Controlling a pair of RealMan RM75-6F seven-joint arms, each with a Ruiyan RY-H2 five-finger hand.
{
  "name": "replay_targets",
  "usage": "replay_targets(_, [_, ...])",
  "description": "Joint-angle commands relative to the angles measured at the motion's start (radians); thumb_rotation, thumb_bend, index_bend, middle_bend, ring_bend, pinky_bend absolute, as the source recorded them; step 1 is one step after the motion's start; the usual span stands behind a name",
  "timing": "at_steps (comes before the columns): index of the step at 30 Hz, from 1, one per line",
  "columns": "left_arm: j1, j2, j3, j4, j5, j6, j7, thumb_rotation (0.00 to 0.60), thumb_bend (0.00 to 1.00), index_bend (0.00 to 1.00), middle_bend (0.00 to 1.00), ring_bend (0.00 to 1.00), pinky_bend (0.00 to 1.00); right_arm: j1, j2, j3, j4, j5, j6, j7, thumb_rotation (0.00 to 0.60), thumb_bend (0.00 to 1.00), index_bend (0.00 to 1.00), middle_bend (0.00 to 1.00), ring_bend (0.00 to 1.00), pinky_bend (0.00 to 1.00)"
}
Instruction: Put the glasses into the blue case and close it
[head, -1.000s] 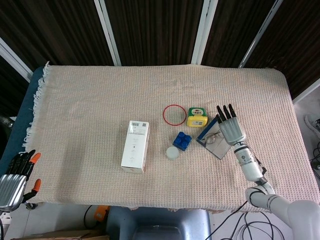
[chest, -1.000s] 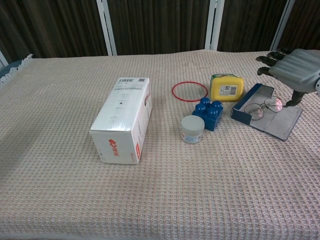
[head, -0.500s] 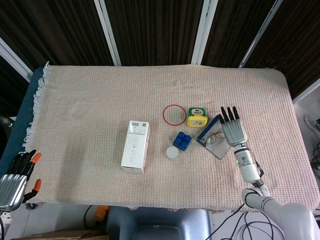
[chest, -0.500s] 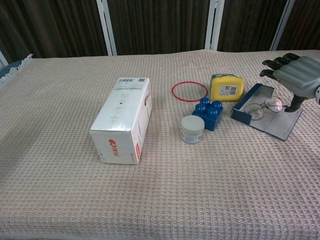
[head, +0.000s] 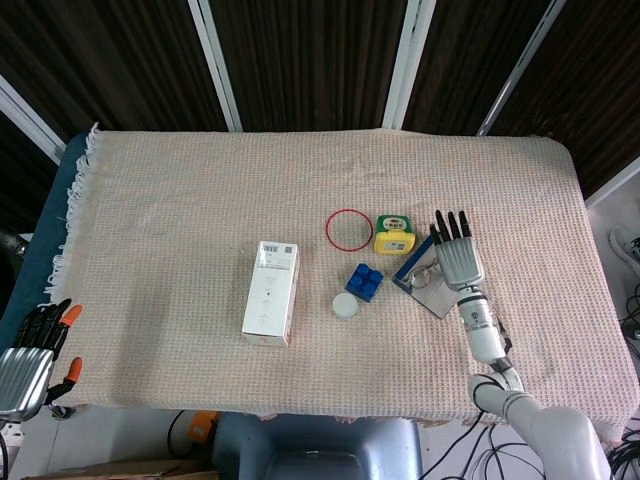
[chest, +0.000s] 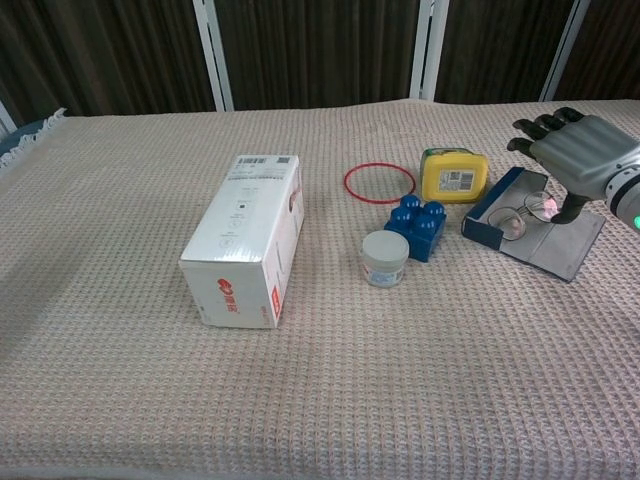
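Head view: a beige waffle-weave cloth (head: 200, 200) with a fringed left edge covers the table. Near the centre lies a white rectangular carton (head: 270, 292). At its 3 o'clock sit a small round white-lidded jar (head: 345, 306) and a studded blue plastic brick (head: 364, 281). At the brick's 12 o'clock lies a thin red ring (head: 347, 228), flat on the cloth, with a rounded yellow tub just beside it at 3 o'clock. The blue case (head: 412, 270) lies open at the tub's 5 o'clock, its grey flap spread toward 5 o'clock, and the wire-framed glasses (head: 428, 272) rest in it. The right hand (head: 459, 260) hovers over the case's right side, palm down, fingers straight and slightly spread toward 12 o'clock, holding nothing. The left hand (head: 28, 362) sits off the table at the 8 o'clock corner, dark fingers loosely extended, empty.

Chest view: the carton (chest: 247, 237) shows red print on its near end. The jar (chest: 385, 258) touches or nearly touches the brick (chest: 417, 226). The glasses (chest: 522, 213) lie with round lenses across the case (chest: 500, 212) and its flap. The right hand (chest: 575, 152), grey-shelled with dark fingertips, hangs above the flap with fingers arched forward and the thumb pointing down to the flap beside the glasses; whether it touches them is unclear.
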Motion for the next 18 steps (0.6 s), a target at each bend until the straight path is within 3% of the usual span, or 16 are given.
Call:
replay_targets(1, [0.000,0.000,-0.001,0.000,-0.002,0.000,0.001,0.600,0.45,0.00,0.00,0.00,0.04,0.010,-0.011,0.010,0.012,0.005,-0.004,-0.006,0.600,0.18,0.27,0.01,0.00,0.00])
replay_targets(18, [0.005,0.004,-0.005,0.003,-0.008,0.009,-0.013,0.600,0.45,0.00,0.00,0.00,0.04,0.066,-0.074,0.048,0.070,0.024,-0.028,-0.050,0.600,0.18,0.27,0.01,0.00,0.00])
